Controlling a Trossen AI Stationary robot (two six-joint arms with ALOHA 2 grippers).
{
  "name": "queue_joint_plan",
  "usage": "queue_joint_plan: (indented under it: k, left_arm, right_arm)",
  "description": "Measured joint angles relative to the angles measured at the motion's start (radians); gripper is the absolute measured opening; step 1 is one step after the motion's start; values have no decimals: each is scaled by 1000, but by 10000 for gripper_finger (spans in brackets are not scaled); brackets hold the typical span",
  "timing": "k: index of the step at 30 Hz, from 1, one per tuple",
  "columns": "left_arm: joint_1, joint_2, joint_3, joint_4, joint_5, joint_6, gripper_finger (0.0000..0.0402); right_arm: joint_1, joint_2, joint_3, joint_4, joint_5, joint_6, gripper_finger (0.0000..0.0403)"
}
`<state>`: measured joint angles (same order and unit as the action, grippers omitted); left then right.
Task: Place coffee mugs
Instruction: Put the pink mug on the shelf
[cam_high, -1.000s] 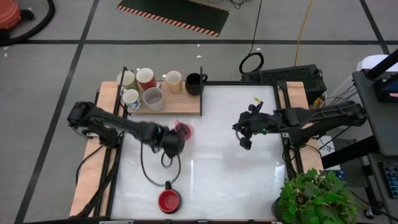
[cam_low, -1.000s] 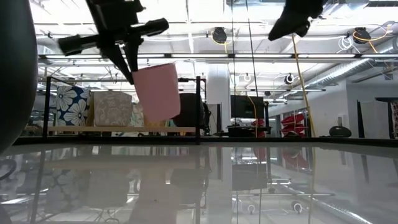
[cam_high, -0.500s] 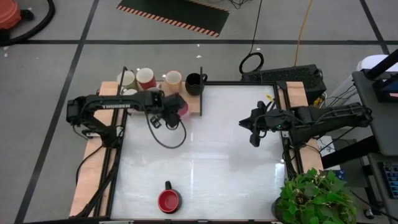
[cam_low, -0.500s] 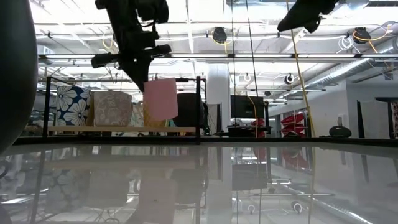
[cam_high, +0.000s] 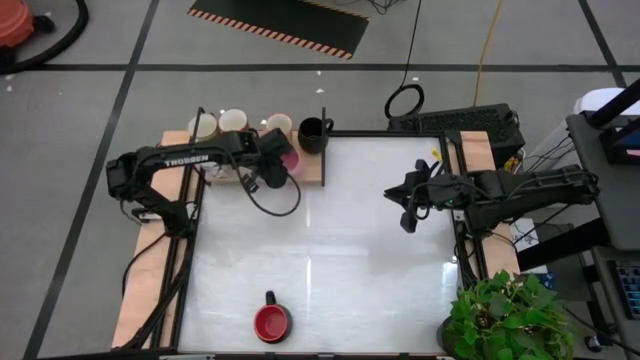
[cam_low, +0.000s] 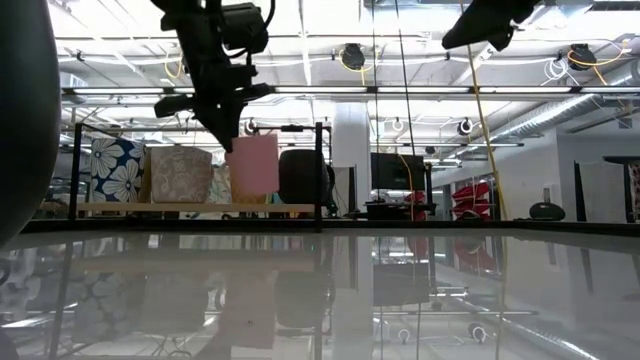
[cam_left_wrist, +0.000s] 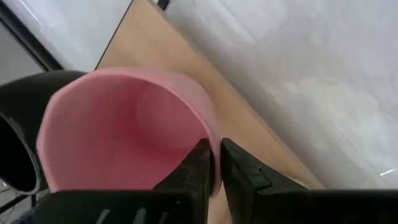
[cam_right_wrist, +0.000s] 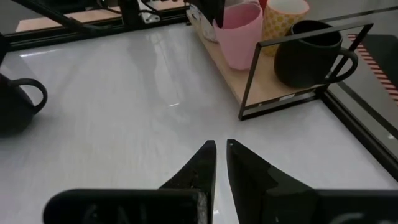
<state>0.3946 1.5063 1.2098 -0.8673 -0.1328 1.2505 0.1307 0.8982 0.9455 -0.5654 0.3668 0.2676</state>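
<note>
**Ana:** White tabletop (cam_high: 320, 240) fills the middle of the high view, with a wooden tray (cam_high: 310, 170) along its upper left edge. What sits on that tray?

**Ben:** Several mugs in a row near the top: a cream mug (cam_high: 203, 125), a white mug (cam_high: 233, 119), a tan mug (cam_high: 279, 124), and a black mug (cam_high: 313, 133) at the tray's right end. The left arm covers the rest of the tray, so I cannot tell what lies beneath it.

**Ana:** And the left gripper (cam_high: 272, 165)?

**Ben:** It is over the tray, just left of the black mug, and its fingers (cam_left_wrist: 202, 165) are pinched narrow on the rim of the pink mug (cam_left_wrist: 124, 130), one finger inside the wall and one outside. In the low view the pink mug (cam_low: 254, 165) hangs upright under the gripper (cam_low: 225, 120), beside the black mug (cam_low: 300, 177). Whether its base touches the wood I cannot tell.

**Ana:** Where is the right gripper (cam_high: 408, 208)?

**Ben:** At centre right of the high view, above bare tabletop, well apart from the tray. In its wrist view the two fingers (cam_right_wrist: 202, 165) stand narrow, almost touching, with nothing between them. That view also shows the pink mug (cam_right_wrist: 239, 37) and the black mug (cam_right_wrist: 308, 53) behind the tray's thin black frame (cam_right_wrist: 255, 71).

**Ana:** Anything else on the table?

**Ben:** A red mug (cam_high: 271, 321) stands alone at the lower centre of the high view, its dark handle pointing up the frame. A potted green plant (cam_high: 505, 320) sits at the lower right corner.
</note>
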Motion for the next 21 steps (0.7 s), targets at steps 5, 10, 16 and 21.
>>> queue_joint_plan:
  k: [5,10,16,21]
  left_arm:
    - [27,1,0,-4,1,-1,46]
    - [38,1,0,-4,-1,-25,48]
    - [38,1,0,-5,-44,-59,50]
    - [38,1,0,-22,-112,-108,51]
  right_arm:
    - [0,0,0,27,-1,0,31]
    - [0,0,0,27,-1,0,31]
    - [0,0,0,27,-2,0,31]
    - [0,0,0,26,-2,8,31]
